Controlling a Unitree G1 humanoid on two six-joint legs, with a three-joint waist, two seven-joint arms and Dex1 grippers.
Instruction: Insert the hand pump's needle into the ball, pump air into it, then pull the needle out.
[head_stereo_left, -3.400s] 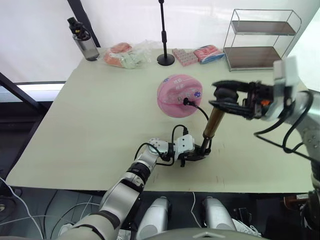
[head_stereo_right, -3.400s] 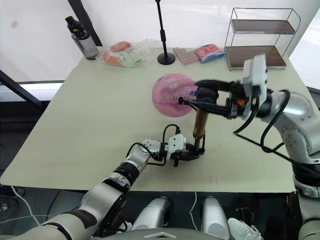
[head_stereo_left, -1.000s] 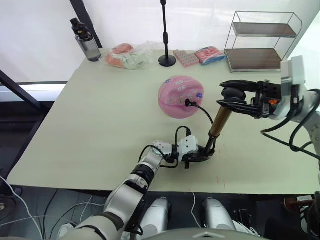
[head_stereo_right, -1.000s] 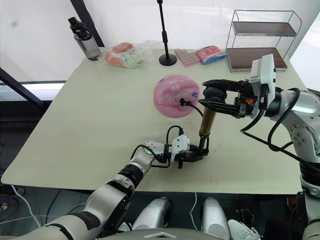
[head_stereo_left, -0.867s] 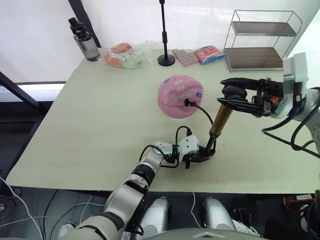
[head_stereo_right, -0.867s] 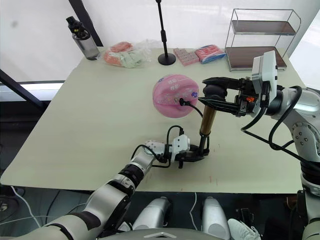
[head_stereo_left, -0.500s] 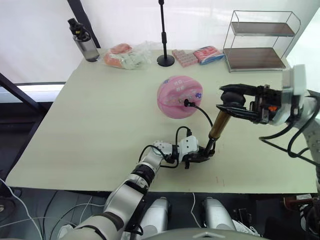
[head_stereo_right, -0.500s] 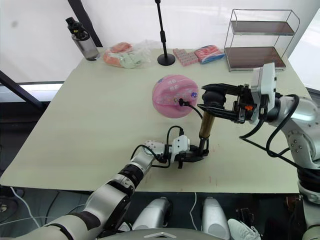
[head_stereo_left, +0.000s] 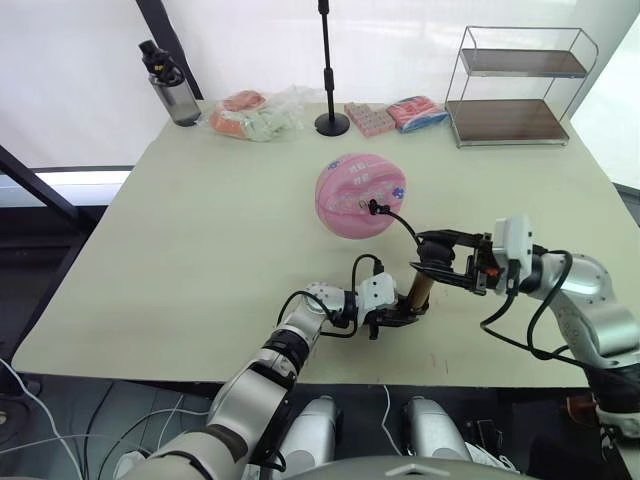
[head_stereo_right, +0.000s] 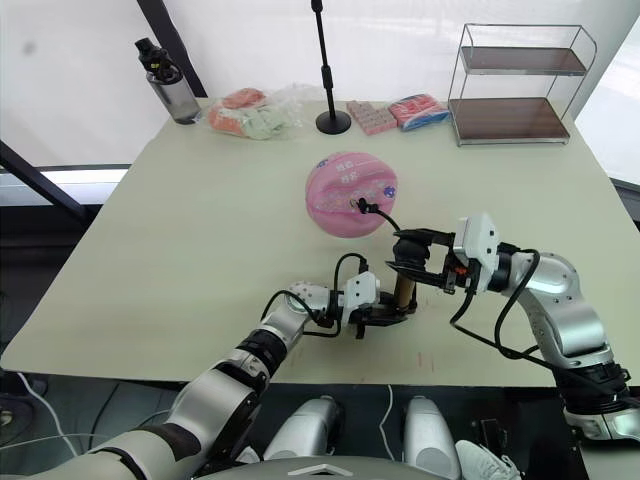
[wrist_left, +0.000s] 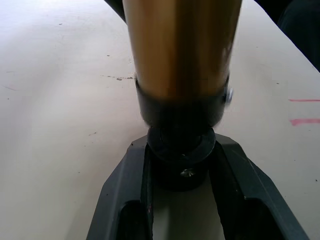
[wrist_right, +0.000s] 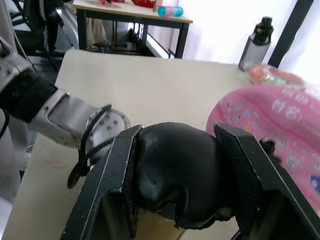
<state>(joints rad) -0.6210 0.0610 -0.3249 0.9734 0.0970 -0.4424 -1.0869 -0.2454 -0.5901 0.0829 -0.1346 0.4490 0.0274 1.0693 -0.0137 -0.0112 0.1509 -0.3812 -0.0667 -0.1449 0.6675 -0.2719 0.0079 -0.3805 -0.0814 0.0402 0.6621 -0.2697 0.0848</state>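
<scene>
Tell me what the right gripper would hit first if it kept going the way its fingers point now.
The right gripper, shut on the hand pump's T-handle, points toward the robot's left. Carried straight on, it looks likeliest to pass the near side of the ball over bare table, though depth is unclear.

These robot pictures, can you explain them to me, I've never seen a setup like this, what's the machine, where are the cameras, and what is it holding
This is a two-armed humanoid robot working at a table. Two pictures come from cameras on its head, looking down over its arms. The other two come from cameras on each wrist, looking along that arm's claw.

On the table sits a pink ball. A thin black hose runs from it down to a hand pump with a gold barrel, standing roughly upright. The left claw grips the pump's black base; the left wrist view shows that closely. The right claw is closed on the black handle on top, pressed low.

At the far edge are a water bottle, wrapped packets, a black stand and a wire shelf.
</scene>
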